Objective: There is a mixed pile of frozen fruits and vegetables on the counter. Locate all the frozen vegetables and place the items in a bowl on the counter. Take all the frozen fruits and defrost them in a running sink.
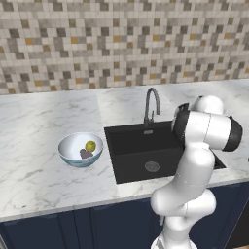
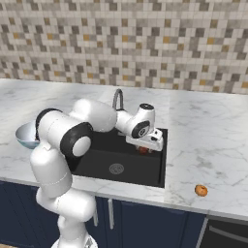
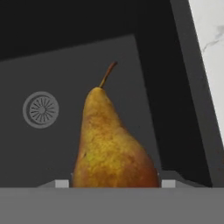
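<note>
Over the sink (image 3: 87, 57), the fingers (image 3: 114, 183) grip a pear (image 3: 109, 144); an orange fruit (image 2: 201, 190) lies on the counter (image 2: 213, 140).

We see a glossy white arm (image 1: 194, 165) made of thick, rounded segments — each one smooth like a shell. Between the segments sit dark, almost black joint rings (image 2: 75, 140). The hand (image 2: 144, 135) is white too, a flatter block with a dark round cap on its side. Two small pale grey fingertips (image 3: 62, 183) show in the hand view.
</note>
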Tool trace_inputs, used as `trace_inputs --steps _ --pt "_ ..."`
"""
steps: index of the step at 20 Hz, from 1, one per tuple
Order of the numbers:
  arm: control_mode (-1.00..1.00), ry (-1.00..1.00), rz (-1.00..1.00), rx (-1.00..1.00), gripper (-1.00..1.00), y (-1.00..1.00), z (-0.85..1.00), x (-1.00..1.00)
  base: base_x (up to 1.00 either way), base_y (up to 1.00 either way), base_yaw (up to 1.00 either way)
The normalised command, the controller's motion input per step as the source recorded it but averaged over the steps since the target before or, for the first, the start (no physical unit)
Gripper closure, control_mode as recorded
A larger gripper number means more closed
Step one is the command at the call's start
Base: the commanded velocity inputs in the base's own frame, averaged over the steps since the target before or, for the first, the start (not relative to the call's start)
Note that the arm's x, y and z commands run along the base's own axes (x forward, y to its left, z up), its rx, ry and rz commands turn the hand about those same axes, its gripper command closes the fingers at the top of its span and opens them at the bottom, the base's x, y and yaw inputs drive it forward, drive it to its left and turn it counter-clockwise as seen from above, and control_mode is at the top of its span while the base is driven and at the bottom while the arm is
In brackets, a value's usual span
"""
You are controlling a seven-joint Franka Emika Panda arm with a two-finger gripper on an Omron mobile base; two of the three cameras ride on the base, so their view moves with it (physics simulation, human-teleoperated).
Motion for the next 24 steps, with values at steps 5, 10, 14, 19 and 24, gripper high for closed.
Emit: trace_inputs --steps 5,10,14,19,24 --pt "-1.0 0.06 0.02 -0.01 1.0 0.63 -0.56 0.38 0.0 0.0 0.0" --pt "-1.0 -0.12 0.0 0.0 1.0 0.07 -0.62 0.45 0.0 0.0 0.0" --pt "-1.0 -0.08 0.0 0.0 1.0 0.02 -0.71 0.4 0.0 0.0 0.0" --pt "-1.0 -0.01 0.0 0.0 1.0 0.08 -0.52 0.49 0.0 0.0 0.0" --pt "-1.0 0.0 0.0 0.0 1.0 0.08 -0.51 0.24 0.0 0.0 0.0"
